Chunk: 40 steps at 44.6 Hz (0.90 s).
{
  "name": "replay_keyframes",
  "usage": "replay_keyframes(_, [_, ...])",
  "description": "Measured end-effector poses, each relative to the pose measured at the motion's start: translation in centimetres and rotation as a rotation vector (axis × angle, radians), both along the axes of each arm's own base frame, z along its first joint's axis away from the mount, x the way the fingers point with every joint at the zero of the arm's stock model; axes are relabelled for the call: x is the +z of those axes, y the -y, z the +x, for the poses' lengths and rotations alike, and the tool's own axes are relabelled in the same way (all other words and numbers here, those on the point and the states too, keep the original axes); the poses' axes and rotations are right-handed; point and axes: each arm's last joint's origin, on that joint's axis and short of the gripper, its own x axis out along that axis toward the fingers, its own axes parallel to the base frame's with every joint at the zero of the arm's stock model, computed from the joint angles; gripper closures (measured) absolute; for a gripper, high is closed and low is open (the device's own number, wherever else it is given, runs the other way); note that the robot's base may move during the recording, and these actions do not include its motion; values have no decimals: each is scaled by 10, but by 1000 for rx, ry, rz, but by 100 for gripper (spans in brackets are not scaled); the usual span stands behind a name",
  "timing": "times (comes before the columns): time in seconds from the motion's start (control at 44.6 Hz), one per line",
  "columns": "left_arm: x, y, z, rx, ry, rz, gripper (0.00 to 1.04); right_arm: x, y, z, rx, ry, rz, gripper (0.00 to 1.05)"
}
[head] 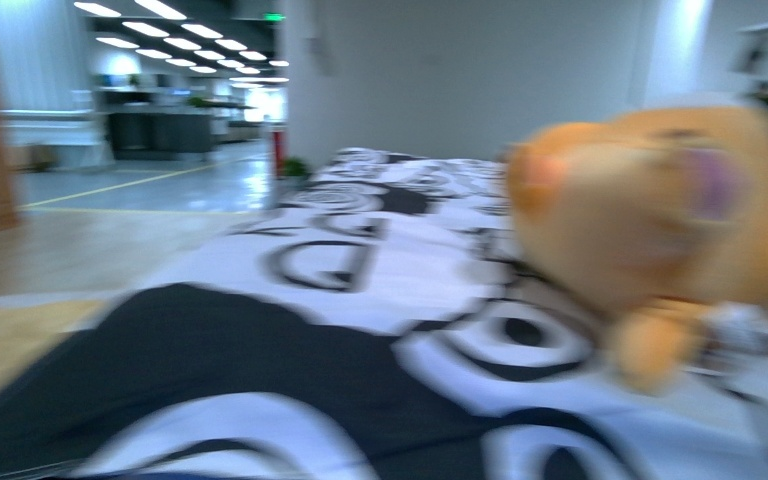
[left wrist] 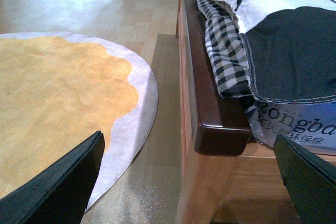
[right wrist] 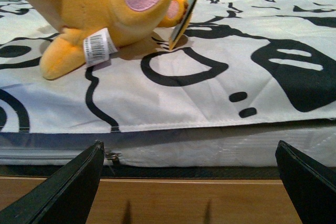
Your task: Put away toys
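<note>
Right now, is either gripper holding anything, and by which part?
Nothing is held. The left gripper and the right gripper are both open and empty; the plush toy lies free on the bedspread.

A black-and-white patterned bed cover [head: 340, 250] fills the blurred foreground, with a pale grey wall [head: 460, 70] at twelve o'clock. Ceiling light strips [head: 160, 30] recede at eleven. A grey-bordered orange rug [head: 5, 350] lies at eight, beside the wooden bed frame [left wrist: 210, 108], on a wood floor [left wrist: 105, 9].
</note>
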Motion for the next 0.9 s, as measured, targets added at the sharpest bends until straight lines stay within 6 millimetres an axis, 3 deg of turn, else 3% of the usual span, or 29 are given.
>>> replay_keyframes(0.09, [0, 0, 0, 0, -1, 0, 6, 0, 0, 0, 7, -4, 3, 6])
replay_keyframes(0.292, [0, 0, 0, -2, -1, 0, 6, 13, 10, 9, 296, -89, 161, 6])
replay_keyframes(0.583, [0, 0, 0, 0, -1, 0, 6, 91, 17, 43, 298, 77, 145, 6])
replay_keyframes(0.785, [0, 0, 0, -1, -1, 0, 6, 143, -10, 85, 322, 129, 125, 6])
replay_keyframes(0.897, [0, 0, 0, 0, -1, 0, 6, 159, -28, 111, 322, 133, 90, 6])
